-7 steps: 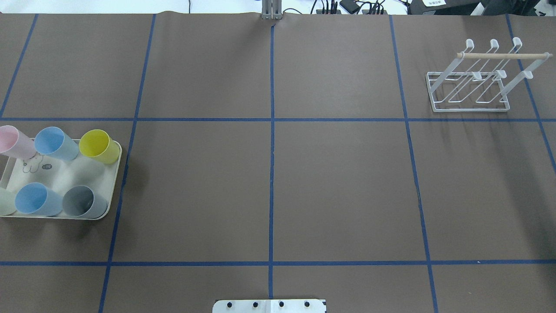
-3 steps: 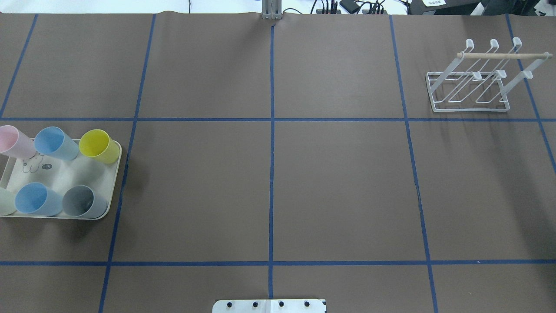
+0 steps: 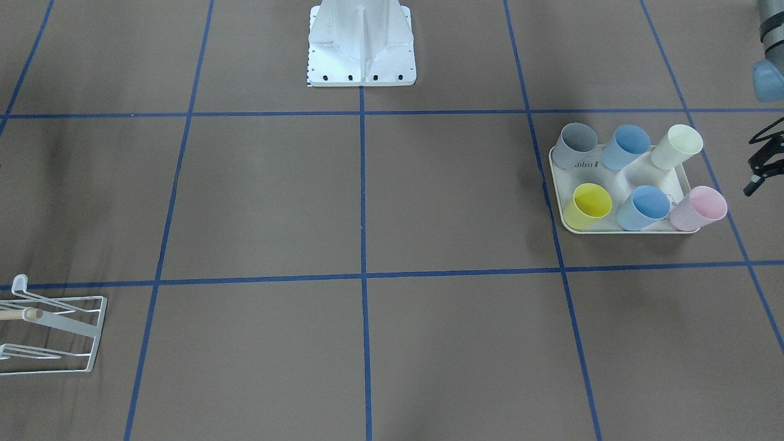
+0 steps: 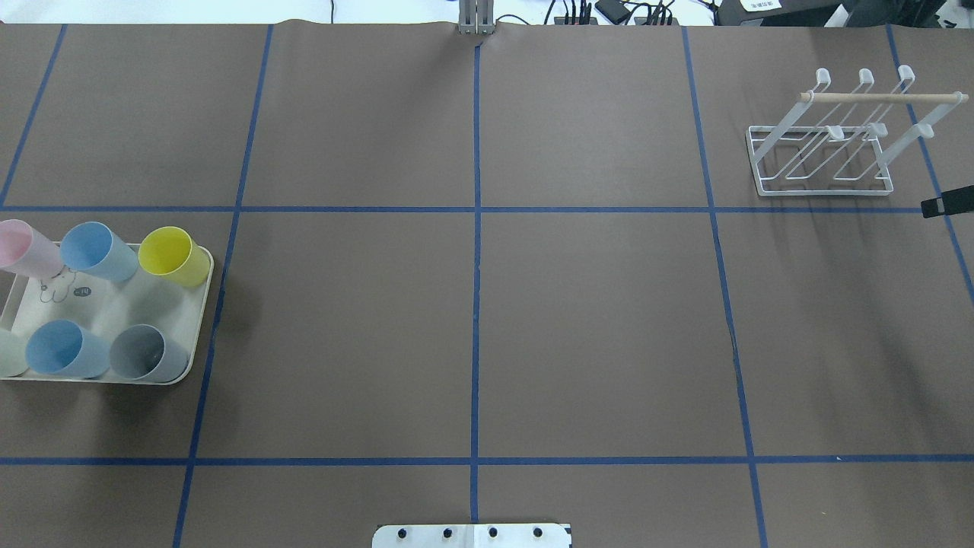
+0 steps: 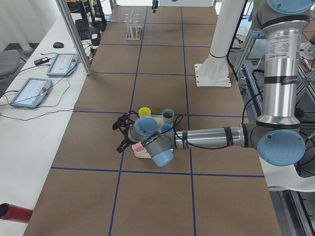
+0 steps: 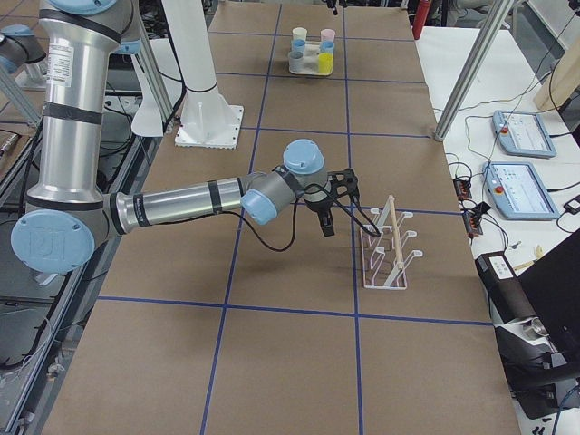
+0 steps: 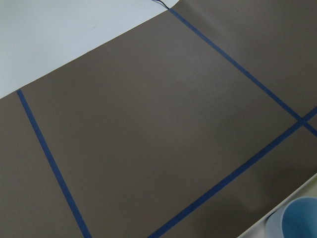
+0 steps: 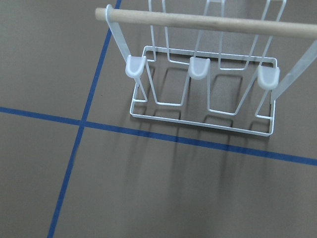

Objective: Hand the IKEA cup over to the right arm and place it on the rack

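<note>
Six cups (image 3: 642, 207) upright on tray (image 3: 556, 184), mouths up; left pincer (image 3: 756, 165) seemingly spread, right pincer (image 6: 335, 208) open.

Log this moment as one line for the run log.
phase: pre-grasp | left gripper: open, empty, by tray | cups: six on tray | right gripper: near rack, open | rack: no cup

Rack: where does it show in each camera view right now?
Front-facing: rack at lower left edge, cut off.
Overhead: upper right.
Exterior left: far top, small.
Exterior right: right of centre.
Left wrist: not in it.
Right wrist: fills upper half.
Shared landmark: its wooden bar (too small in exterior left).
</note>
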`<state>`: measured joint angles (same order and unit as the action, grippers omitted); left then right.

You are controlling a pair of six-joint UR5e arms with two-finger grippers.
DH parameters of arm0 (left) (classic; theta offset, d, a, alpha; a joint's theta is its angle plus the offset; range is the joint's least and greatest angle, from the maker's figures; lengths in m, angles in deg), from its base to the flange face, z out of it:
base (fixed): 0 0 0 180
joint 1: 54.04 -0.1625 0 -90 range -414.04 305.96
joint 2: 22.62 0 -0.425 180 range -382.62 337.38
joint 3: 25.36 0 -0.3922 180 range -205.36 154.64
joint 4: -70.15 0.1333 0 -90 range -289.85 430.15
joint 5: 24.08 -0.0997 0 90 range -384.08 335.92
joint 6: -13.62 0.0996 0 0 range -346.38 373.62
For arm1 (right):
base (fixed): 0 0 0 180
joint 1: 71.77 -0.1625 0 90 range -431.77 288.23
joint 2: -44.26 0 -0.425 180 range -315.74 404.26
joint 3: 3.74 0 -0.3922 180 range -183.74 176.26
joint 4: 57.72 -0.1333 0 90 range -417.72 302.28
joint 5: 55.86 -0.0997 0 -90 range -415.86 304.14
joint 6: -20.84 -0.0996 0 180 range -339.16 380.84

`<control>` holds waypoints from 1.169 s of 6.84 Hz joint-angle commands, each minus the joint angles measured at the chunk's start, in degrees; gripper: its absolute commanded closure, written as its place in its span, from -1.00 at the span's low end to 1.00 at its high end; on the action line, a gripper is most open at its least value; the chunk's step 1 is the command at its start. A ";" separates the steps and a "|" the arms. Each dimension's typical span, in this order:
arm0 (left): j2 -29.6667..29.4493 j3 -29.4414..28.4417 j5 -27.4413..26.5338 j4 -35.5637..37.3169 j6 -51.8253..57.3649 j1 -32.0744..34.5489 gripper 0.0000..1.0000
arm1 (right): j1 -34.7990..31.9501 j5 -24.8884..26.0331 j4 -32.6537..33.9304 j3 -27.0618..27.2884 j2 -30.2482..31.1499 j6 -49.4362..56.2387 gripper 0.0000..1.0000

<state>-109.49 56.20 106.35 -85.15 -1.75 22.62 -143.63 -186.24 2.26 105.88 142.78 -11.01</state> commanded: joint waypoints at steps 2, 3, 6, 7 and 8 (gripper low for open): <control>1.96 -3.51 -7.18 -8.70 -8.45 -6.32 -0.99 | 1.81 1.71 -0.39 0.69 0.01 -2.26 -1.00; 1.96 -3.52 -9.21 -8.70 -8.45 -7.39 -0.99 | 1.81 1.71 -0.39 0.69 0.01 -2.26 -1.00; 1.96 -4.13 -9.32 -8.79 -8.01 -10.02 -0.28 | 1.90 1.71 -0.39 0.69 0.27 -2.17 -1.00; 1.96 -4.91 -9.32 -9.40 -7.84 -10.21 -0.05 | 1.90 1.71 -0.39 0.69 0.44 -2.25 -1.00; 1.96 -5.62 -9.32 -10.27 -7.75 -10.38 0.07 | 1.90 1.71 -0.39 0.69 0.53 -2.17 -1.00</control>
<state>-107.53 51.38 97.04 -94.56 -9.65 12.56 -141.74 -184.53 1.87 106.56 143.18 -13.23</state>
